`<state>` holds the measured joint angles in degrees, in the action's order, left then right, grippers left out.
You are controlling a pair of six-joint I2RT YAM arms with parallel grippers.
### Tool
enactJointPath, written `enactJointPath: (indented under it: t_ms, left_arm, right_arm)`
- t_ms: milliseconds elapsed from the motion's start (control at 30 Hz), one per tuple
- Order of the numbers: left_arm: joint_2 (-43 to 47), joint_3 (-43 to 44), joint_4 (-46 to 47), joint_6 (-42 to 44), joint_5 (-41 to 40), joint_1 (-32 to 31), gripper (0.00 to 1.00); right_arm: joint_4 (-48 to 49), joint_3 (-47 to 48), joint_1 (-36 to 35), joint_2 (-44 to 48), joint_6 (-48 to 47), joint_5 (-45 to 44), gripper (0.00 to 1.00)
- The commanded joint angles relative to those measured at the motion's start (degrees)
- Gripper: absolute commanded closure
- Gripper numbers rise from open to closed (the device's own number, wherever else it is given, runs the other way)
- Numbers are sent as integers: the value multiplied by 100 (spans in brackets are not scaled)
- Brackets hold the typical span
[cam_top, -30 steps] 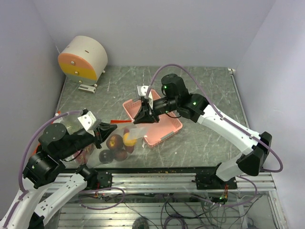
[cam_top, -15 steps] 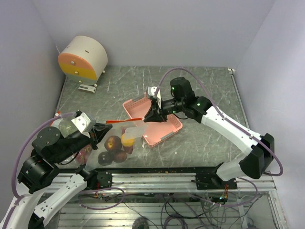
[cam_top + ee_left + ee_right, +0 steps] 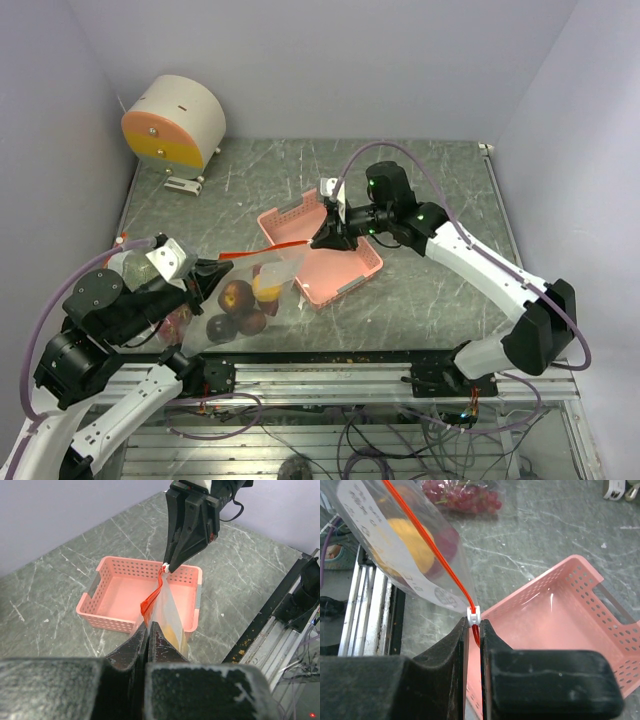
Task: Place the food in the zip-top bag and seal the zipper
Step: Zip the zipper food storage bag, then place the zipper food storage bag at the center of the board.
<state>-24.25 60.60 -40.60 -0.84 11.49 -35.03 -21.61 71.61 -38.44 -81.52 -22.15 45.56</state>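
Sliding farther right, right tool (image 3: 322, 238) stretches zipper (image 3: 262, 251) longer.

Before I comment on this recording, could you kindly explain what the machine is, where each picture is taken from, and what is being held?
These are two robot arms bolted at the near edge of a grey table. The wide picture comes from a fixed camera above and behind them; the other two come from a camera on each wrist, so each shows its own fingers at the bottom.

The left end effector and the right end effector each pinch one end of a clear zip-top bag, stretching its orange-red zipper between them. The right one grips at the small white slider. Inside the bag lies toy food, including a yellow-orange fruit; a bunch of red grapes shows beyond it.

A pink lattice basket sits under the right end effector, and a round white-and-orange device stands in the far left corner.
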Motion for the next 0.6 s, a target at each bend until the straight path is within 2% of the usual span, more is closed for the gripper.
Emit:
enactJointPath:
  t_ms: [0, 167, 200, 233, 267, 300, 400, 500, 567]
  left_arm:
    - [138, 269, 119, 67, -149, 5, 93]
    - [105, 219, 160, 54, -140, 5, 93]
    - [118, 191, 192, 43, -168, 5, 93]
    - [123, 159, 223, 28, -200, 5, 93]
    - [128, 122, 260, 5, -260, 5, 93]
    - [125, 80, 289, -21, -339, 5, 93]
    - [78, -55, 451, -161, -724, 5, 93]
    - [4, -206, 730, -389, -1276, 5, 93]
    - [-92, -349, 1074, -541, -1684, 5, 93]
  right_arm:
    - [-81, -95, 201, -209, -133, -201, 100]
    - [-155, 38, 248, -344, -112, -84, 100]
    - [-129, 52, 249, -345, -65, -95, 95]
    - [-79, 73, 247, -343, 19, -115, 84]
    - [11, 86, 244, -325, 150, -144, 64]
    - [118, 103, 248, -299, 302, -182, 51]
    - [696, 111, 249, -126, 968, -541, 19]
    - [1470, -74, 255, 181, 1940, -1422, 1]
    - [1739, -196, 263, 390, 2500, -2029, 0]
